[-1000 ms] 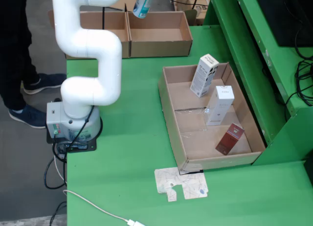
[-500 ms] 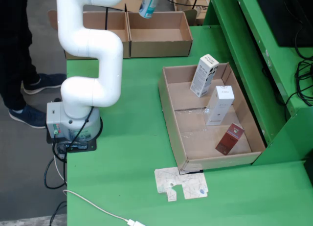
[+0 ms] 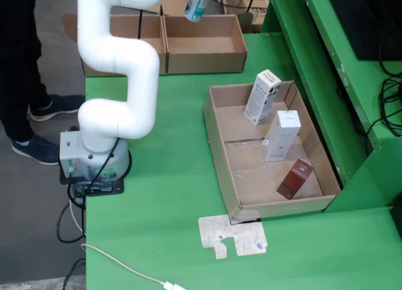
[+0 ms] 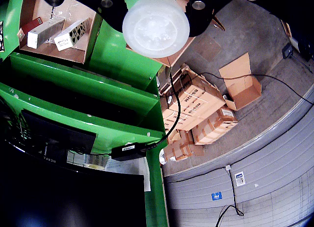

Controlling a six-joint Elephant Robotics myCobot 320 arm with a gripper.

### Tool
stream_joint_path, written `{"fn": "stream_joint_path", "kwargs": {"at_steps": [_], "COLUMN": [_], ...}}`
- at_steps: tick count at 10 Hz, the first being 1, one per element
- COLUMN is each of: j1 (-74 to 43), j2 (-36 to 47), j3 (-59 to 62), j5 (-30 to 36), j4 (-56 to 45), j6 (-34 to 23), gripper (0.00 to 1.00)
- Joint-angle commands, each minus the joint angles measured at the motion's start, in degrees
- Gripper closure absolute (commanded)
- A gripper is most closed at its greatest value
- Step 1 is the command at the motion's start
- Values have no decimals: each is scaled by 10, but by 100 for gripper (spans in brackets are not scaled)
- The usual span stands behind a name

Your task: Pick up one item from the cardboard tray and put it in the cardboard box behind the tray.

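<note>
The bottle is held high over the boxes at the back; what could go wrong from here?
1. The bottle hangs tilted by the far wall of the right cardboard box; released here, it may strike the rim and fall behind the box.
2. The divider to the left box is close, so it could land in the wrong box.

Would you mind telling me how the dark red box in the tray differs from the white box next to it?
The dark red box is maroon with pale lettering; the white box is almost plain white. The red one looks shorter and sits nearest the tray's front wall; the white one sits mid-tray, behind it. Both are slim cartons inside the tray, untouched by the pincer.
</note>
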Motion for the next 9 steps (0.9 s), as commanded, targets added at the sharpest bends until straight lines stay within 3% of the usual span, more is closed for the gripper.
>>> {"fn": "stream_joint_path", "kwargs": {"at_steps": [1,6,9], "j1": [-17,-42,-72], "j2": [-5,-27,-59], "j3": [11,11,11], "j5": [-1,14,10], "j4": [35,69,140], "j6": [-11,-15,-42], "gripper": [100,100,100]}}
